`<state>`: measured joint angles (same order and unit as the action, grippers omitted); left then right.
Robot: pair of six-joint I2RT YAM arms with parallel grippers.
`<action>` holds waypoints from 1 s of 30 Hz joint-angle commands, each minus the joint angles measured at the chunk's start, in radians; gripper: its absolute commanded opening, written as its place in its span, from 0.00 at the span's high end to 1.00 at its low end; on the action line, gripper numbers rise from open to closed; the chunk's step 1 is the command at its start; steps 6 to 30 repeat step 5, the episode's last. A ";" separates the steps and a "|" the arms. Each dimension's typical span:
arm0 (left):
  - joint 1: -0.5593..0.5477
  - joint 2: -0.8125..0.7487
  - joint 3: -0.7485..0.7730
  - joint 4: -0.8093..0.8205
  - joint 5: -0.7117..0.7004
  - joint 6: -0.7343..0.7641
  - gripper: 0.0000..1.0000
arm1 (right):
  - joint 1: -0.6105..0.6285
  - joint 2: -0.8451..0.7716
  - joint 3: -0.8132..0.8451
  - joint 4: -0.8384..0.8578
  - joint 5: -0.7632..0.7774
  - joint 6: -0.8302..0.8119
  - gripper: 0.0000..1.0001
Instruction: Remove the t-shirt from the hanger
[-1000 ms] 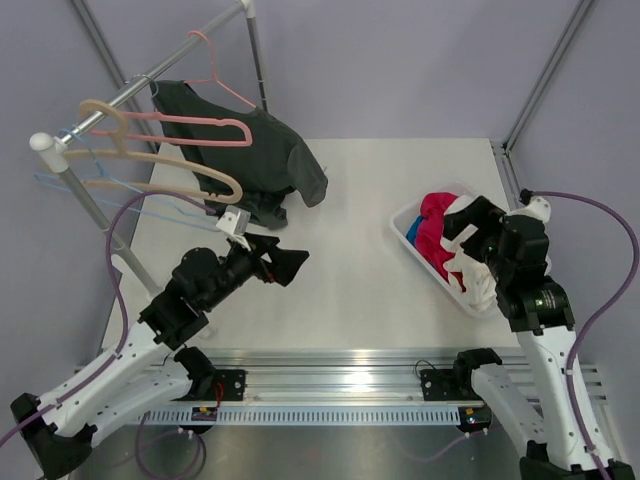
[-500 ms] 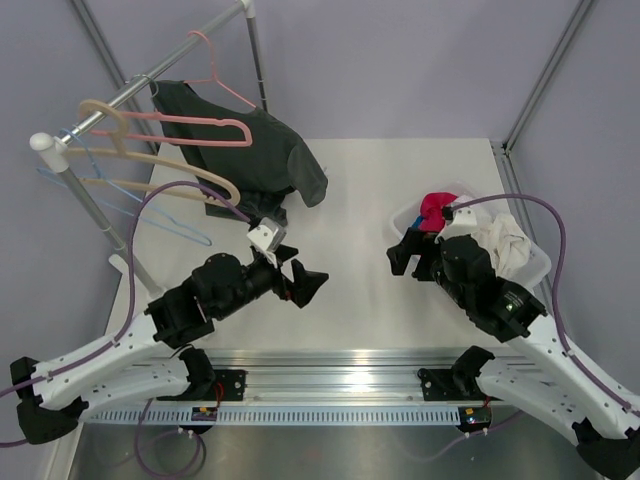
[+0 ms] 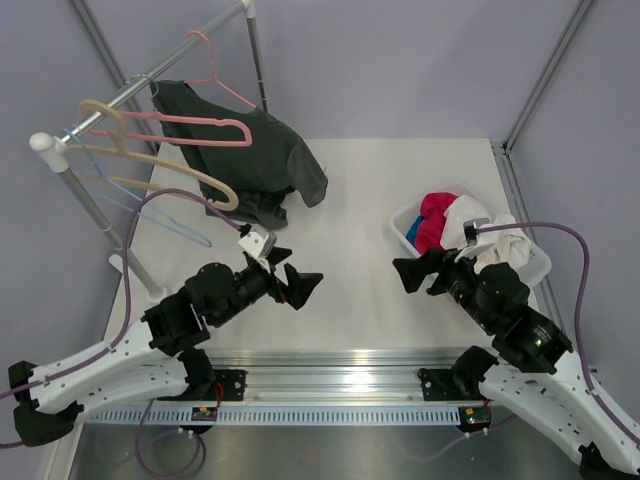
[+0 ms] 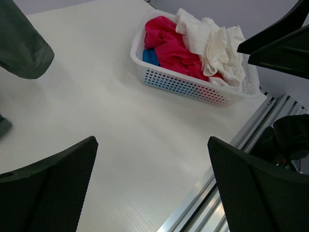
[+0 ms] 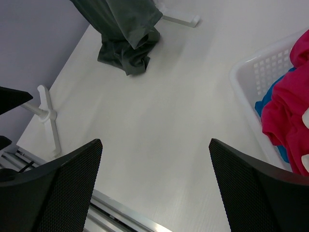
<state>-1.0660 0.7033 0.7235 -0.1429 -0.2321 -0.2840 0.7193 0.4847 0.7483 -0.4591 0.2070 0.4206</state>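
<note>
My left pincer (image 3: 298, 272) hangs open over the near part of the table (image 3: 370, 200), jaws spread wide with nothing between them. My right pincer (image 3: 418, 275) is spread just as wide and is also empty. It sits near the table's near edge, just inboard of the basket (image 3: 398, 222). The two point towards each other and are well apart.

The t-shirt (image 3: 503, 245) lies crumpled in the white perforated basket at the right edge of the table. It is heaped at the right side, partly over a magenta cloth (image 3: 435, 215) that fills the left side. My left wrist camera shows the white fabric (image 4: 212, 41) bunched against the magenta cloth, with a bit of blue cloth (image 4: 150, 57) tucked under it by the basket wall.

The hanger (image 3: 190, 119) hangs bare on the rail (image 3: 150, 80) above the table's far left corner, well away from the t-shirt. Just behind it, a dark grey t-shirt (image 3: 280, 160) hangs down with its hem bunched on the table. Beige wooden hangers (image 3: 150, 160) hang nearer along the same rail, and a thin pink wire hanger (image 3: 215, 70) hangs farther along it.
</note>
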 commanded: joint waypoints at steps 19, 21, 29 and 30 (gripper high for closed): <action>-0.005 -0.018 -0.019 0.082 -0.001 0.005 0.01 | 0.008 -0.041 -0.020 0.053 -0.031 -0.043 0.00; -0.005 -0.018 -0.019 0.082 -0.001 0.005 0.01 | 0.008 -0.041 -0.020 0.053 -0.031 -0.043 0.00; -0.005 -0.018 -0.019 0.082 -0.001 0.005 0.01 | 0.008 -0.041 -0.020 0.053 -0.031 -0.043 0.00; -0.005 -0.018 -0.019 0.082 -0.001 0.005 0.01 | 0.008 -0.041 -0.020 0.053 -0.031 -0.043 0.00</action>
